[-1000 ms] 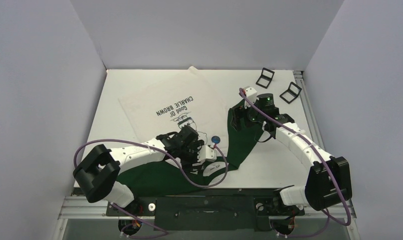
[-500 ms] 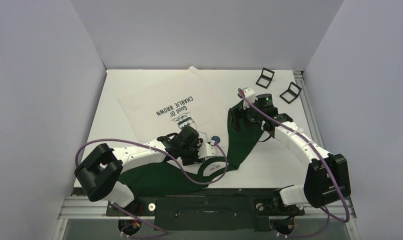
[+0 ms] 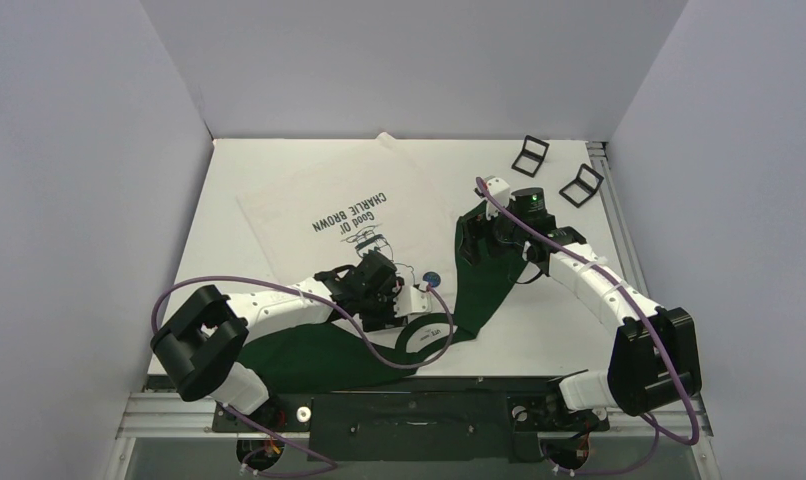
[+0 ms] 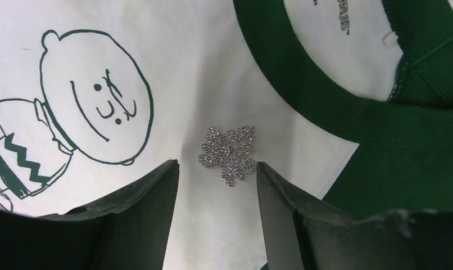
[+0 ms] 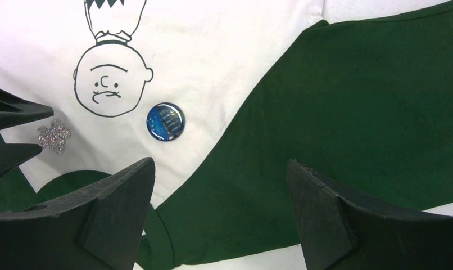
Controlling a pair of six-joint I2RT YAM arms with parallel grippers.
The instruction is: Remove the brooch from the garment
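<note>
The garment [image 3: 319, 200] is a white T-shirt with dark green sleeves, lying flat and printed with a cartoon face [image 4: 95, 115]. A silver rhinestone flower brooch [image 4: 230, 153] is pinned on the white cloth near the green collar [image 4: 325, 107]; it also shows in the right wrist view [image 5: 54, 136]. My left gripper [image 4: 217, 166] is open, low over the shirt, with the brooch just ahead of the gap between its fingertips. A round blue badge [image 5: 165, 121] sits beside the face [image 3: 430, 278]. My right gripper [image 5: 221, 163] is open and empty above the green sleeve [image 5: 353, 112].
Two small black folding stands [image 3: 530, 154] [image 3: 581, 184] sit at the back right of the white table [image 3: 569, 330]. Purple cables loop along both arms. Grey walls close in the left, back and right sides.
My left gripper has shifted slightly back over the shirt. The right arm has barely moved.
</note>
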